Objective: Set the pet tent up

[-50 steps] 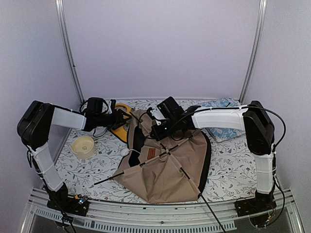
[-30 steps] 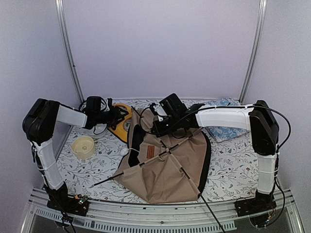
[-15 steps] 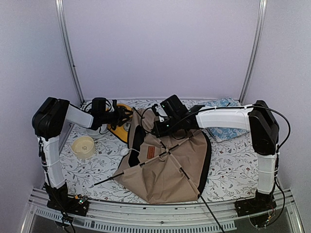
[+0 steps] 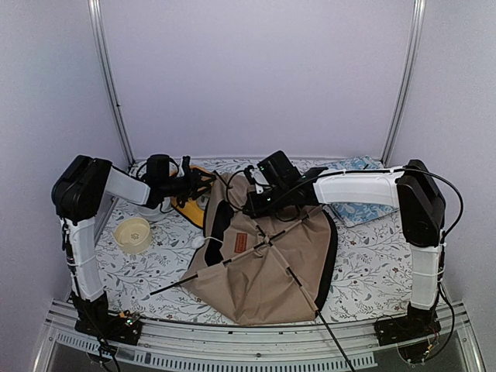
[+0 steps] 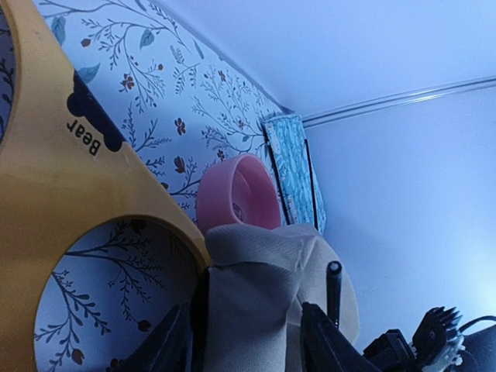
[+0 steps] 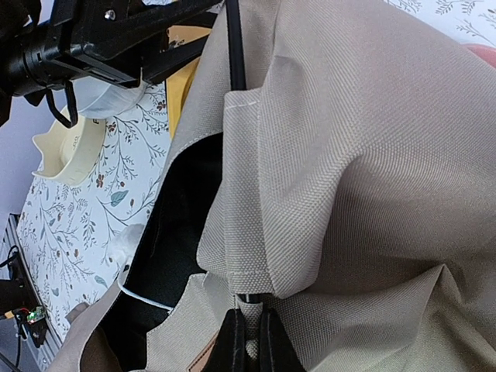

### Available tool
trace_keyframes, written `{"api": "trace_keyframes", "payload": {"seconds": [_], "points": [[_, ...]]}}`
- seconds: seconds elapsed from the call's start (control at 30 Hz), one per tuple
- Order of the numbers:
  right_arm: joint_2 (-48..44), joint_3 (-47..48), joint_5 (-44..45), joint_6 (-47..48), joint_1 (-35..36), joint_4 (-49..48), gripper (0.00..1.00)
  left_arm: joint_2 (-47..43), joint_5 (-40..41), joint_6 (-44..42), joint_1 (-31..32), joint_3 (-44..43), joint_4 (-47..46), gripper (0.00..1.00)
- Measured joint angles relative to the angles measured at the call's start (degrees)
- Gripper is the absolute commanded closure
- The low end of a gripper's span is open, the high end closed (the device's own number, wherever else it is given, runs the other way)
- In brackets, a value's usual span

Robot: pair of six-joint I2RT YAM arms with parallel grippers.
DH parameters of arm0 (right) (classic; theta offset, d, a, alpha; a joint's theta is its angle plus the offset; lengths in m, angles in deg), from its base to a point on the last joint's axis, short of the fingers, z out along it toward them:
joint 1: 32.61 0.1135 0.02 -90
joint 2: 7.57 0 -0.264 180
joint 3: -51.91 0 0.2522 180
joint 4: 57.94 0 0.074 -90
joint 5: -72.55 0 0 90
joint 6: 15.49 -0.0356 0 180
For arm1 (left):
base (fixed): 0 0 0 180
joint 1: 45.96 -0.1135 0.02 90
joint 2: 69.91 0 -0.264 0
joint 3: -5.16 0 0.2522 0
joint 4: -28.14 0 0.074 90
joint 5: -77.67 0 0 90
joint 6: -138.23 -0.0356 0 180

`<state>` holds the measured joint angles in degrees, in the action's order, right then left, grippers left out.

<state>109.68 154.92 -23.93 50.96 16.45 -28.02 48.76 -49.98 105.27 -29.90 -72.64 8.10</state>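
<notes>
Tent: the pet tent [image 4: 263, 271] sprawls slack in the middle of the table [image 4: 372, 271], tan canvas in a heap and not standing, with its far edge raised up at both claws.
Poles: thin black rods cross over the canvas just beside the brown label patch [image 4: 242, 245]. 1 tip pokes out at the front left, and another runs past the table's near edge.
Left claw: the left claw [image 5: 246, 345] comes in from the left, half spread, with a thick fold of tan canvas filling the gap between its fingers. It is not yet gripping the cloth.
Right claw: the right claw [image 6: 248, 345] is pressed tight together, pinching a black pole [image 6: 235, 46] right where it leaves a canvas sleeve.
Pom-pom: the white pom-pom [image 4: 199, 242] lies on the table at the tent's left edge.
Feeder: the yellow feeder [image 5: 46, 194] sits just beside the left claw.
Bowls: a cream bowl [image 4: 132, 233] stands well to the left, and a pink bowl [image 5: 236, 194] sits beyond the fold.
Cushion: the blue cushion [image 4: 353, 167] is at the far right, behind the right arm.
</notes>
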Motion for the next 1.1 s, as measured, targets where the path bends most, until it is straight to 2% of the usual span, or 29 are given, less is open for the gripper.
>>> {"api": "trace_keyframes", "payload": {"seconds": [0.1, 0.2, 0.4, 0.53, 0.8, 1.1], "points": [[0.0, 0.0, -0.1, -0.2, 0.0, 0.0, 1.0, 0.2, -1.0, -0.3, 0.5, -0.7, 0.2, 0.52], [0.0, 0.0, -0.1, -0.5, 0.0, -0.1, 1.0, 1.0, -1.3, -1.1, 1.2, -2.2, 0.5, 0.58], [0.0, 0.0, -0.1, -0.8, -0.1, -0.2, 1.0, 3.3, -1.4, -1.8, 1.7, -4.7, 1.4, 0.87], [0.0, -0.1, -0.2, -0.9, -0.3, -0.2, 1.0, 3.8, -0.8, -3.7, 1.8, -5.5, 2.9, 1.0], [0.0, -0.6, -1.0, -0.9, -0.4, -0.3, 1.0, 3.6, 3.2, -11.2, 3.3, -7.8, 8.0, 1.0], [-0.1, -1.8, -1.2, -1.2, -0.6, -0.9, 1.0, 1.9, 7.3, -15.4, 3.8, -7.5, 10.0, 1.0]]}}
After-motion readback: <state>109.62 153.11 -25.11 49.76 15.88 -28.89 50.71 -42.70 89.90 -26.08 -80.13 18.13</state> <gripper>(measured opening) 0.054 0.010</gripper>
